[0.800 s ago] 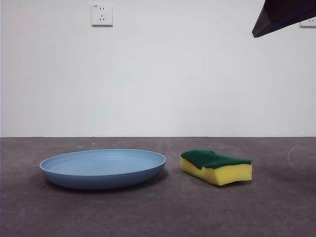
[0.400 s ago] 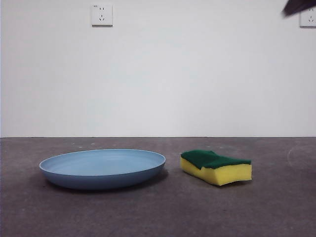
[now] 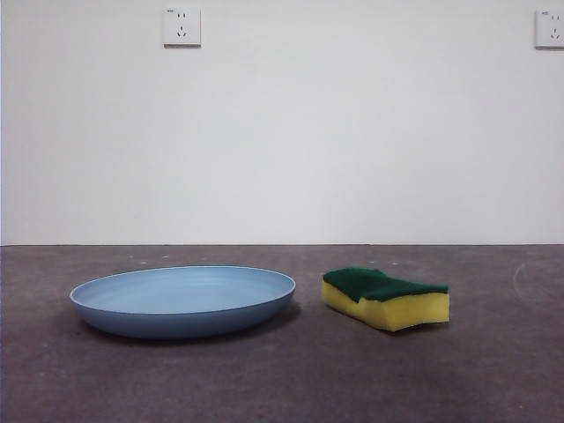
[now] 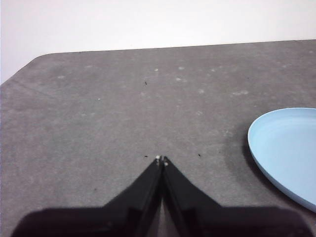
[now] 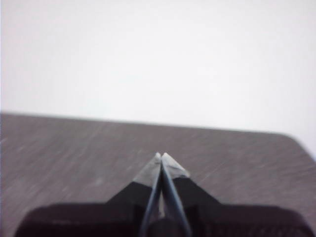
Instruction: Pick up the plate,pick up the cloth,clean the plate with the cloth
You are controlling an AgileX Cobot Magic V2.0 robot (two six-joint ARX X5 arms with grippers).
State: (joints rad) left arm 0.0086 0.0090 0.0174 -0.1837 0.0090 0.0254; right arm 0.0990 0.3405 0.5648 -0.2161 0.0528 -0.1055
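Front view: the plate (image 3: pixel 183 300) lies flat on the table (image 3: pixel 282 379) with the cloth (image 3: pixel 386 298) just beside it, both untouched, so the first pickup is judged not yet begun. Left wrist view: the left gripper (image 4: pixel 161 159), jaws pressed together and empty, hangs over bare table near the plate's rim and must open and reach that rim. Right wrist view: blurred, but the right gripper (image 5: pixel 161 156) appears closed on nothing, with the cloth out of sight.
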